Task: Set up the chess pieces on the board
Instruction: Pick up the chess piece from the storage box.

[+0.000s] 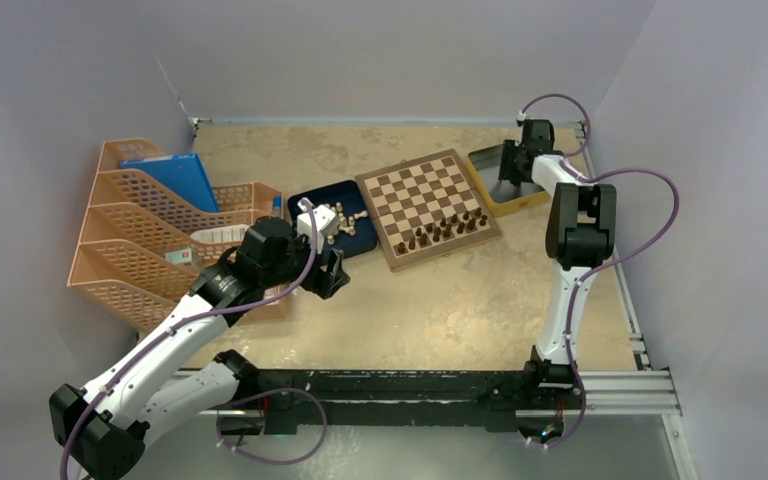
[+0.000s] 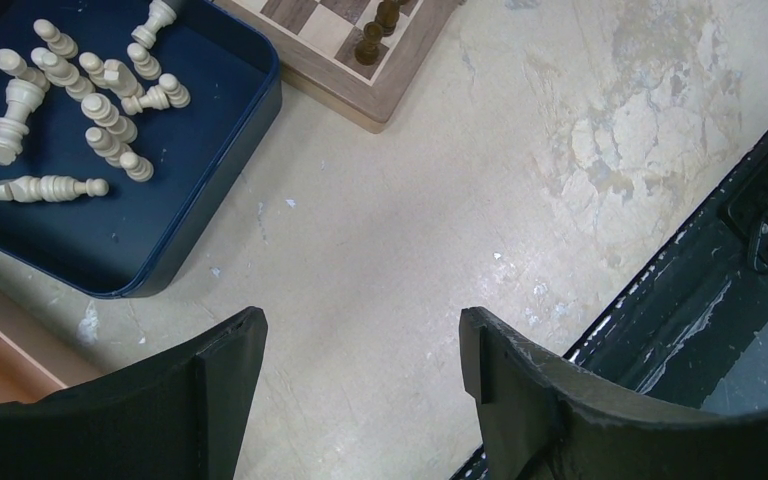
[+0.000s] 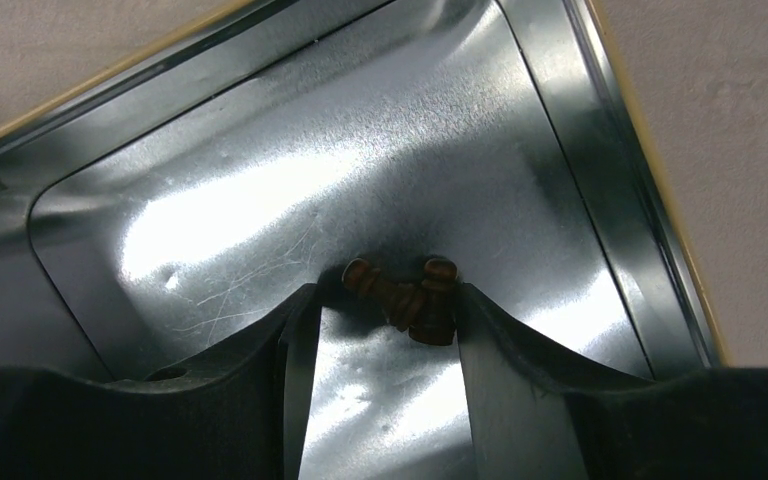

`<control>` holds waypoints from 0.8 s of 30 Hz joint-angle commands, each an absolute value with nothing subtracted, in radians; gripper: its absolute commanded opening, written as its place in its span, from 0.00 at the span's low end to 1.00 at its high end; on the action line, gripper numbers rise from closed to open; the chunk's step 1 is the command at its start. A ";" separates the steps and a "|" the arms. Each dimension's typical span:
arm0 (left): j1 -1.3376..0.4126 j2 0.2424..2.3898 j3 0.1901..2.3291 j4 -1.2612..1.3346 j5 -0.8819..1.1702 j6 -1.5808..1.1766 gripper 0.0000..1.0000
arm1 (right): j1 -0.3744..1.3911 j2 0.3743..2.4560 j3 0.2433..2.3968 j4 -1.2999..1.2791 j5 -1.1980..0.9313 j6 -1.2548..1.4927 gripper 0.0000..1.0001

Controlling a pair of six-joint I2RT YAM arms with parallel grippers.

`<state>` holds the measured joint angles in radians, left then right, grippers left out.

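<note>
Chessboard (image 1: 410,190) sits between the claws, dark chess pieces (image 1: 445,232) on its near rows; plain tabletop (image 2: 410,200) lies under the spread left claw (image 2: 360,325). Only the right wrist view shows two more in the tin (image 3: 260,180), between the right claw's (image 3: 385,295) fingers (image 3: 520,380); I cannot tell whether they are gripped.

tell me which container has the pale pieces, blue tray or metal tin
The dark blue tray, left of the board: cream pieces lie in it. The silver tin shows only dark brown pieces.
</note>
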<state>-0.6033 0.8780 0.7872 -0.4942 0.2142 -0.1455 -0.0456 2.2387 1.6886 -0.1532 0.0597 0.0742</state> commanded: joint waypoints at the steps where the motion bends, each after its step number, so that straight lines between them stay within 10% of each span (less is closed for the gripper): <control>1: -0.604 0.874 0.791 -0.452 0.239 -0.135 0.70 | -0.034 2.211 1.721 -0.182 0.058 0.092 0.54; 24: -0.604 0.882 0.792 -0.455 0.252 -0.144 0.69 | -0.008 2.211 1.750 -0.239 0.078 0.111 0.45</control>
